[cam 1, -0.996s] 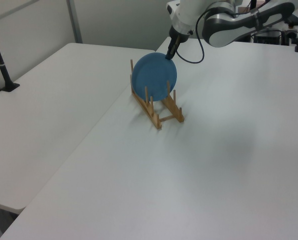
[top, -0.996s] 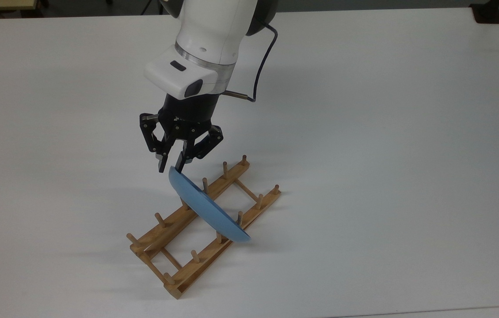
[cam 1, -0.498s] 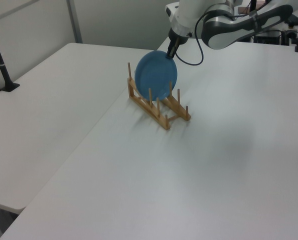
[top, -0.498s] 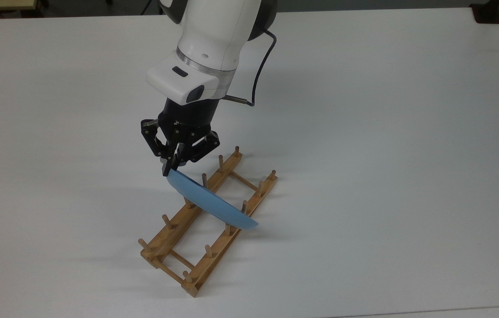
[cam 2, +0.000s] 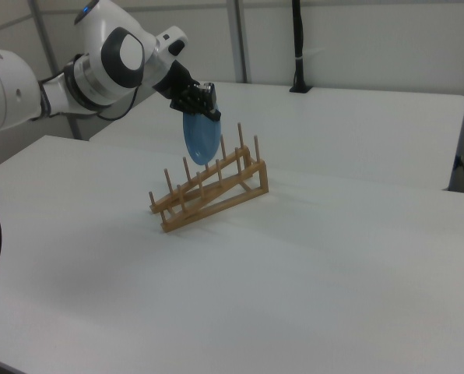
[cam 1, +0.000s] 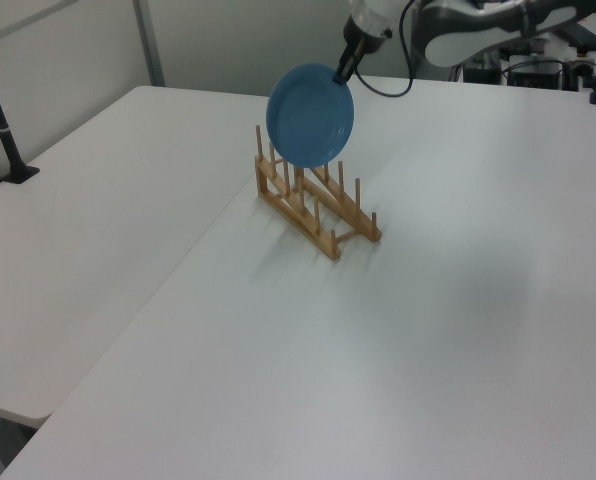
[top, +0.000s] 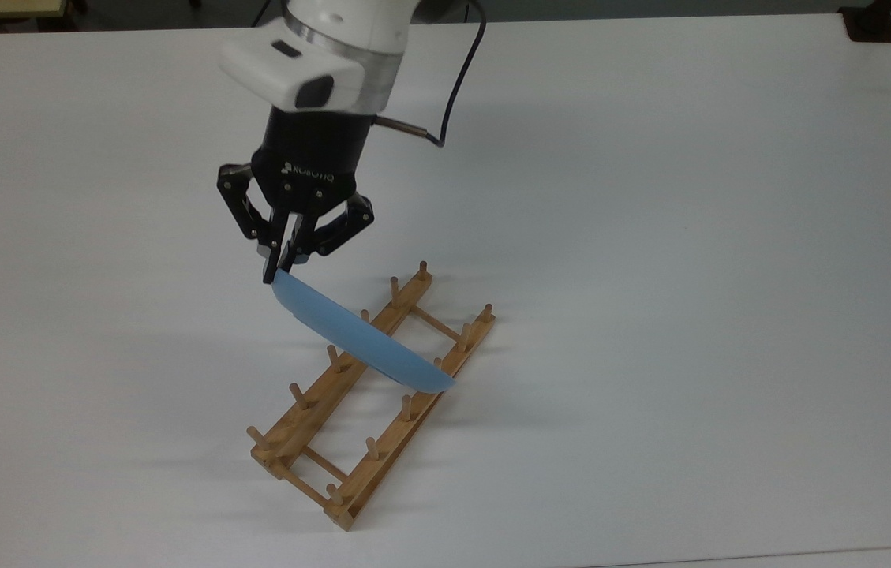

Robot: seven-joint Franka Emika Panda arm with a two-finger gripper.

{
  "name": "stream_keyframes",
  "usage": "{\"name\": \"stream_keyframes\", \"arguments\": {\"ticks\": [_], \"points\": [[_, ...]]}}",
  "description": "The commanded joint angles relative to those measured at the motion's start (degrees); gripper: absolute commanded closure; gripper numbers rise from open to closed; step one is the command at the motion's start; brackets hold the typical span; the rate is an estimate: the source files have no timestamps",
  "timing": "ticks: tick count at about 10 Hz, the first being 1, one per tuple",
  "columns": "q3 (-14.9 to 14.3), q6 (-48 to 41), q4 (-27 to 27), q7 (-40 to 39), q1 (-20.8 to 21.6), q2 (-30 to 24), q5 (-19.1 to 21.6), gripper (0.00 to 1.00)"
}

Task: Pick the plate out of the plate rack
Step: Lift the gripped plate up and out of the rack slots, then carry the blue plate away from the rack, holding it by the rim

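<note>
The light blue plate (top: pixel 362 341) (cam 1: pixel 311 115) (cam 2: pixel 201 138) hangs on edge, tilted, over the wooden plate rack (top: pixel 311 410) (cam 1: pixel 323 222) (cam 2: pixel 216 196). My gripper (top: pixel 276 267) (cam 1: pixel 345 72) (cam 2: pixel 204 110) is shut on the plate's upper rim, pinching it from above. The plate's lower edge sits clear of the rails, at about the height of the peg tops; I cannot tell whether it touches a peg. The rack lies on the white table (top: pixel 650 237) with no other dish in it.
A black cable (top: pixel 457 71) loops from the wrist. A black clamp base (top: pixel 871 22) sits at the table's far right corner in the top view. A black pole (cam 1: pixel 0 125) (cam 2: pixel 298 47) stands on the neighbouring table. White tabletop surrounds the rack.
The gripper closed on the plate's rim and rose, lifting the plate up from between the pegs. The rack swivelled and shifted a little early on, then stayed still.
</note>
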Motion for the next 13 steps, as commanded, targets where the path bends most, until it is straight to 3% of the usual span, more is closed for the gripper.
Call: {"name": "stream_keyframes", "arguments": {"ticks": [1, 3, 5, 9, 13], "points": [[-0.3, -5.1, -1.2, 0.9, 0.3, -3.0, 13.9, 1.00], [0.2, -13.5, -1.2, -2.4, 0.3, -4.1, 23.5, 1.00], [0.5, -26.1, -1.8, -17.2, 1.3, -4.0, 28.3, 1.00], [0.5, -39.4, -8.5, -45.5, 1.7, -1.8, 27.8, 1.00], [0.5, -40.9, -12.1, -56.3, 3.1, 6.8, 22.5, 1.00]]}}
